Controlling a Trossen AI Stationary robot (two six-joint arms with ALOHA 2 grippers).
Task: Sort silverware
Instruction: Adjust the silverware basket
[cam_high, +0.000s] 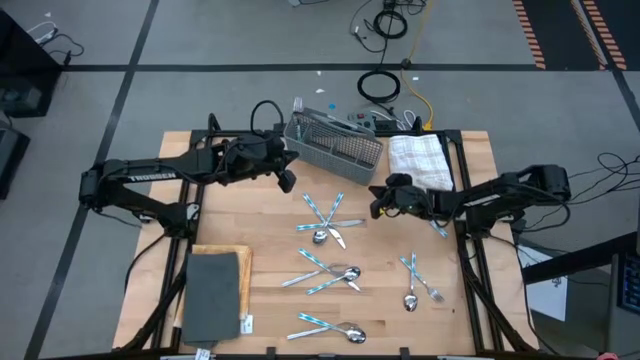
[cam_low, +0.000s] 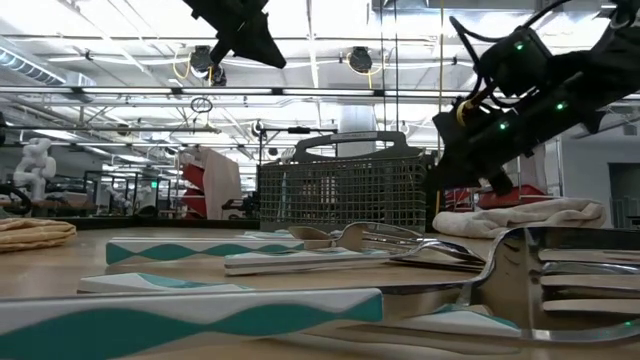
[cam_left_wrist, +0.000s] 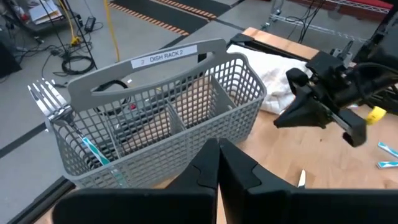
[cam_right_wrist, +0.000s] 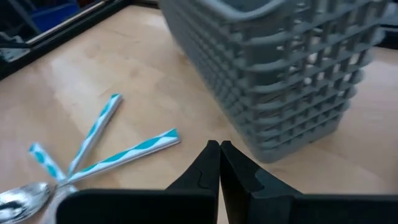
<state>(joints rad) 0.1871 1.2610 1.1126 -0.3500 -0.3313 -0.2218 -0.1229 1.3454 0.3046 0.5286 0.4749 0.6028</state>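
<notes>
Silverware: shiny ends, blue-and-white handles, lying flat in small crossed clusters on the bench. Clusters at centre, 6 o'clock and 4 o'clock. One fork stands tines-up in the caddy's end compartment at 12 o'clock.

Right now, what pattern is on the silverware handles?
Teal-and-white wavy stripes on the silverware handles; right wrist view shows it best.

Two black jointed arms, white lettering – green lights, wedge-shaped jaws

Bright, even overhead light; ceiling lamps glare white above the caddy. Silverware nearest the low camera is blurred. Soft, faint shadows fall on the desk.
</notes>
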